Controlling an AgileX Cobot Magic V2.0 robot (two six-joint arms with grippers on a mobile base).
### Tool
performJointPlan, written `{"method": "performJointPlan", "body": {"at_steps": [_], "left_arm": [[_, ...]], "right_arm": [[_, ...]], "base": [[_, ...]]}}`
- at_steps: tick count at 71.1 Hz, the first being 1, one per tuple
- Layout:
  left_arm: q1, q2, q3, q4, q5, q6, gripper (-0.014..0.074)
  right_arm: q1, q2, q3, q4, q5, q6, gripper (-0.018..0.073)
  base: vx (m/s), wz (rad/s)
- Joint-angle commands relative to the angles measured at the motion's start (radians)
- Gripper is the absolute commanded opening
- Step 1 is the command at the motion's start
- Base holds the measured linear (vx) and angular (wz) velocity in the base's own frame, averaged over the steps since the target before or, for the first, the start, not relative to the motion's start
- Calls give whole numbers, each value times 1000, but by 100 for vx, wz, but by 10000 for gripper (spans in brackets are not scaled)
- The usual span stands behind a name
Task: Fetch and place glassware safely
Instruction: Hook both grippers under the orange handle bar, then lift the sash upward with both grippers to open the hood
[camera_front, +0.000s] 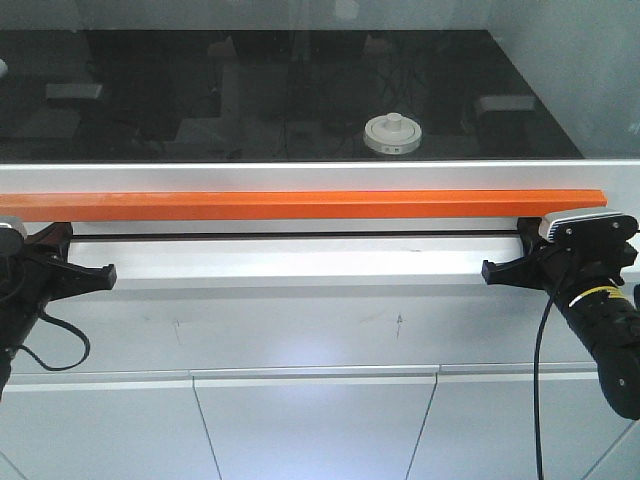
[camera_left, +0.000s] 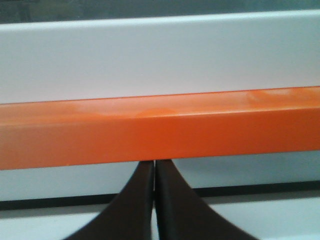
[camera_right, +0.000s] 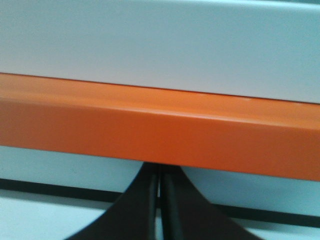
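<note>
Filling the top half of the front view is the glass-fronted enclosure (camera_front: 250, 70), reflections swimming across its pane, with a dark surface (camera_front: 150, 120) inside. Below the pane runs a white frame (camera_front: 300, 177), and lower down are pale cupboard doors (camera_front: 315, 425).

Next, the orange bar (camera_front: 300, 205), stretching almost the full width of the frame. Both wrist views are dominated by it.

Now my arms. My left end effector (camera_front: 105, 273) sits at the left edge and my right end effector (camera_front: 490, 270) at the right edge, both just beneath the bar. From the left wrist, the left one (camera_left: 154, 170) is pinched closed, only a thin seam showing and nothing held, its tips tucked under the bar's lower edge. The right one (camera_right: 160, 180) is the same, closed up and empty.

And the prize: the jar (camera_front: 392, 134), squat, with a cream-white knobbed lid, stands right of centre on the dark surface, behind the pane and well apart from both arms.

My read: early days. The jar is untouched. I judge the bar needs lifting to open the front, then the reach, the grasp and the placing all remain.
</note>
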Motion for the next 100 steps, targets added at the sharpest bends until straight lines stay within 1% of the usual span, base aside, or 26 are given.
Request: {"method": "performJointPlan", "body": {"at_steps": [1,9,36,47,67,83,100], "left_arm": [[3,-32,-24,-21,-108,-2,-7],[3,-32,-24,-19,-134,-2,-7],[3,-32,-24,-18,-153,-2,-7],[3,-32,-27,-18,-152,-2,-7],[3,-34,-78,-10,-122,-2,-7],[3,-36,-81,-8,-115,-2,-7],[3,-85,-81,-8,-103,-2,-7]], "right_arm": [[-4,-36,-37,1,-93,-6,-3],[-4,-36,-37,0,-93,-6,-3],[-4,-36,-37,-1,-103,-6,-3],[-4,-36,-37,-1,-105,-6,-3],[-4,-39,-38,-2,-127,-6,-3],[-4,-45,-38,-12,-132,-5,-3],[-4,-93,-38,-24,-130,-5,-3]], "base": [[0,0],[0,0],[0,0],[0,0],[0,0],[0,0],[0,0]]}}
